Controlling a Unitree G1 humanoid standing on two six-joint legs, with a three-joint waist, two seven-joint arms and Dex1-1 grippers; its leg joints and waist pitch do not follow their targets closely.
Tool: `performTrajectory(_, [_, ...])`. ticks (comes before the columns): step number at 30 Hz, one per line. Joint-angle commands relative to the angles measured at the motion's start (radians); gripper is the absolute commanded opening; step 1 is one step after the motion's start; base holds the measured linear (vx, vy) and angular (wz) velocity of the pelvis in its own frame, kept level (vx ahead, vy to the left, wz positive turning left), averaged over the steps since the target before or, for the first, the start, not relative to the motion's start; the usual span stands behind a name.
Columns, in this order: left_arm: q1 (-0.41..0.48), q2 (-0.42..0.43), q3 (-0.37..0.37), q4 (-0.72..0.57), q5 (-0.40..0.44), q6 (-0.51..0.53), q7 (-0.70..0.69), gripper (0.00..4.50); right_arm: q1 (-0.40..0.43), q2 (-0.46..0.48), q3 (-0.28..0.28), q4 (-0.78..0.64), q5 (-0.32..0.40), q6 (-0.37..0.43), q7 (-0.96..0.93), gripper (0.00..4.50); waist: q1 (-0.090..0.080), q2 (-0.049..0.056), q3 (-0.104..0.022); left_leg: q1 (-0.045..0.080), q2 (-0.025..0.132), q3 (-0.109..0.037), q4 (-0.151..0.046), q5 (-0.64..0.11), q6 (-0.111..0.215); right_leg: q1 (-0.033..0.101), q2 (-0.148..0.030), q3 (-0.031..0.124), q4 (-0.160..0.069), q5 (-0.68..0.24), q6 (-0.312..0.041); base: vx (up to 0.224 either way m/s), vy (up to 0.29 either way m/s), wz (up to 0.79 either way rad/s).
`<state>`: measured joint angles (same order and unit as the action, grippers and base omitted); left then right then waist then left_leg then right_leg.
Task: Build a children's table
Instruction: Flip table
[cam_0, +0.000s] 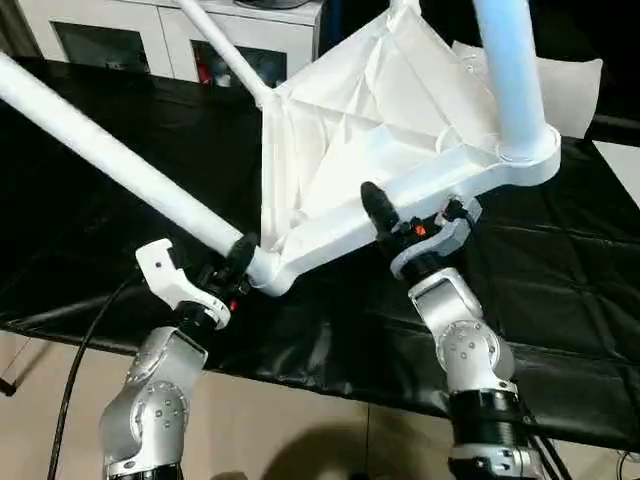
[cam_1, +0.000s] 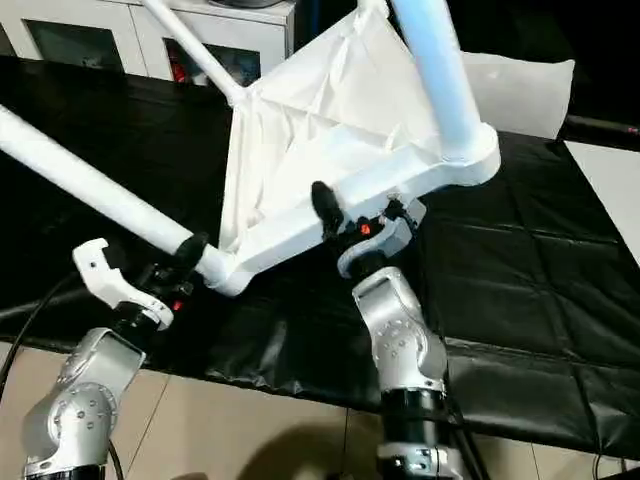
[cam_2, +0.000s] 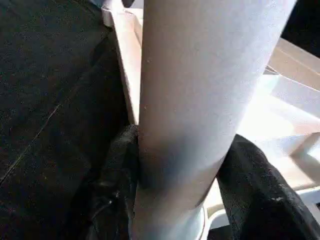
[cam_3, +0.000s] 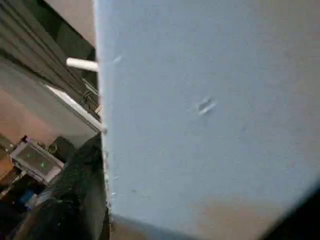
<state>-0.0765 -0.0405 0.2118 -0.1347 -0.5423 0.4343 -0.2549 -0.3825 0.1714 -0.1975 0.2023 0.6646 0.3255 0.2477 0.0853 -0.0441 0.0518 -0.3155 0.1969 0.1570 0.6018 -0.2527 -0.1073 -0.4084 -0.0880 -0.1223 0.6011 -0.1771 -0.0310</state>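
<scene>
We see the children's table (cam_0: 360, 150) tipped up on its near edge over a work surface (cam_0: 560, 290) covered with a black sheet, its ribbed underside turned toward us. The square top leans back toward the far edge of the surface, and its lower rim runs from the near left corner socket up to the right corner socket.

Three legs are seated in sockets. One leg (cam_0: 110, 150) slants from the near left corner out toward the left edge of the surface. A second leg (cam_0: 510, 70) rises from the right corner socket. A third leg (cam_0: 225, 45) points away toward the cabinet (cam_0: 120, 30) behind the surface.

The left gripper (cam_0: 232, 268) grasps the first leg just beside its socket; in the left wrist view we see a black finger (cam_2: 117, 170) on each side of the white tube, pressed against it.

The right gripper (cam_0: 420, 225) sits at the lower rim of the top, with one black finger (cam_0: 378, 208) lying over the rim. We cannot tell whether it clamps the rim or merely rests there.

A white sheet (cam_0: 575, 90) lies at the far right of the surface, behind the table.
</scene>
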Motion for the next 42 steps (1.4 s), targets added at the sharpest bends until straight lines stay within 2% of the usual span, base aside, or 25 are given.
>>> performTrajectory(1, [0.011,-0.008,-0.104,0.020,0.006,0.037,-0.046,1.97,-0.047,0.090,0.010,-0.009,0.032,-0.008,0.006,3.32,-0.007,0.002,-0.060,-0.023,0.028,0.003,-0.074,0.022,0.034,0.066,-0.056,0.071,-0.053,-0.125,-0.097,0.000,0.000,0.00])
performTrajectory(6, [0.019,0.008,-0.138,0.016,0.040,0.028,-0.060,1.97,-0.061,0.113,-0.015,0.009,0.054,-0.018,-0.016,2.90,-0.007,0.005,-0.060,-0.022,0.029,0.003,-0.074,0.018,0.035,0.065,-0.055,0.071,-0.053,-0.132,-0.094,0.000,0.000,0.00])
performTrajectory(13, [0.034,0.053,-0.206,0.018,0.108,0.011,-0.095,1.97,-0.077,0.110,-0.016,0.024,0.066,-0.044,-0.022,2.38,-0.008,0.001,-0.063,-0.028,0.023,0.005,-0.069,0.048,0.045,0.066,-0.053,0.074,-0.045,-0.085,-0.103,0.000,0.000,0.00])
performTrajectory(21, [0.033,0.060,-0.193,0.027,0.134,-0.045,-0.095,1.97,-0.088,0.097,-0.016,0.017,0.077,-0.057,-0.026,2.11,-0.007,0.001,-0.062,-0.026,0.026,0.009,-0.071,0.008,0.044,0.062,-0.053,0.074,-0.048,-0.134,-0.096,0.000,0.000,0.00])
performTrajectory(22, [0.040,0.077,-0.193,0.007,0.112,-0.027,-0.125,2.53,-0.093,0.091,-0.016,0.017,0.072,-0.066,-0.030,2.09,-0.007,0.001,-0.063,-0.025,0.025,0.009,-0.070,0.014,0.044,0.061,-0.053,0.075,-0.048,-0.127,-0.097,0.000,0.000,0.00])
performTrajectory(24, [0.060,0.121,-0.202,-0.032,0.105,-0.020,-0.170,2.67,-0.101,0.079,-0.016,0.016,0.064,-0.083,-0.035,2.09,-0.007,0.002,-0.064,-0.024,0.026,0.009,-0.069,0.027,0.046,0.060,-0.052,0.075,-0.043,-0.106,-0.105,0.000,0.000,0.00])
performTrajectory(29, [0.107,0.170,-0.190,-0.086,0.097,-0.038,-0.213,2.67,-0.115,0.061,-0.027,0.014,0.057,-0.108,-0.050,2.04,-0.026,0.003,-0.066,-0.029,0.024,0.008,-0.066,0.060,0.062,0.064,-0.050,0.075,-0.034,-0.047,-0.141,0.000,0.000,0.00])
performTrajectory(30, [0.157,0.198,-0.172,-0.137,0.073,-0.040,-0.244,2.67,-0.123,0.046,-0.037,0.009,0.052,-0.122,-0.061,2.03,-0.028,0.002,-0.067,-0.030,0.025,0.009,-0.063,0.063,0.065,0.064,-0.051,0.076,-0.032,-0.038,-0.148,0.000,0.000,0.00])
performTrajectory(31, [0.166,0.203,-0.170,-0.146,0.070,-0.041,-0.251,2.67,-0.124,0.043,-0.038,0.008,0.050,-0.124,-0.062,2.02,-0.034,-0.001,-0.070,-0.040,0.021,0.007,-0.063,0.081,0.070,0.072,-0.051,0.077,-0.028,-0.020,-0.154,0.000,0.000,0.00])
performTrajectory(32, [0.179,0.211,-0.168,-0.158,0.066,-0.044,-0.260,2.67,-0.125,0.038,-0.038,0.006,0.048,-0.127,-0.064,2.02,-0.038,0.000,-0.070,-0.041,0.020,0.006,-0.063,0.089,0.074,0.071,-0.050,0.077,-0.027,-0.010,-0.156,0.000,0.000,0.00])
performTrajectory(33, [0.193,0.219,-0.166,-0.172,0.062,-0.044,-0.266,2.67,-0.126,0.035,-0.040,0.003,0.045,-0.133,-0.068,2.01,-0.046,-0.004,-0.070,-0.039,0.019,0.009,-0.059,0.093,0.083,0.067,-0.046,0.079,-0.027,0.002,-0.161,0.000,0.000,0.00])
performTrajectory(35, [0.229,0.237,-0.160,-0.207,0.056,-0.047,-0.287,2.67,-0.129,0.025,-0.048,-0.005,0.040,-0.147,-0.083,2.01,-0.047,0.000,-0.070,-0.040,0.018,0.011,-0.058,0.096,0.098,0.065,-0.046,0.080,-0.027,0.004,-0.168,0.000,0.000,0.00])
performTrajectory(36, [0.242,0.247,-0.160,-0.219,0.050,-0.048,-0.292,2.67,-0.130,0.022,-0.051,-0.008,0.038,-0.154,-0.091,1.98,-0.048,0.001,-0.066,-0.040,0.022,0.012,-0.059,0.078,0.099,0.064,-0.046,0.079,-0.030,-0.024,-0.167,0.000,0.000,0.00])
performTrajectory(39, [0.280,0.273,-0.159,-0.253,0.048,-0.054,-0.297,2.67,-0.132,0.004,-0.059,-0.025,0.005,-0.195,-0.126,1.98,-0.046,-0.002,-0.061,-0.032,0.026,0.019,-0.062,0.017,0.075,0.054,-0.043,0.081,-0.038,-0.113,-0.141,0.000,0.000,0.00])
performTrajectory(40, [0.288,0.279,-0.158,-0.259,0.048,-0.053,-0.296,2.67,-0.132,0.000,-0.061,-0.030,-0.002,-0.204,-0.133,1.98,-0.042,0.003,-0.059,-0.028,0.026,0.021,-0.063,0.002,0.065,0.048,-0.040,0.081,-0.043,-0.141,-0.128,0.000,0.000,0.00])
performTrajectory(42, [0.284,0.278,-0.154,-0.244,0.077,-0.050,-0.258,3.07,-0.129,-0.003,-0.068,-0.042,-0.008,-0.217,-0.148,1.98,-0.030,0.005,-0.056,-0.016,0.027,0.025,-0.065,-0.037,0.048,0.039,-0.034,0.081,-0.051,-0.179,-0.109,0.000,0.000,0.00])
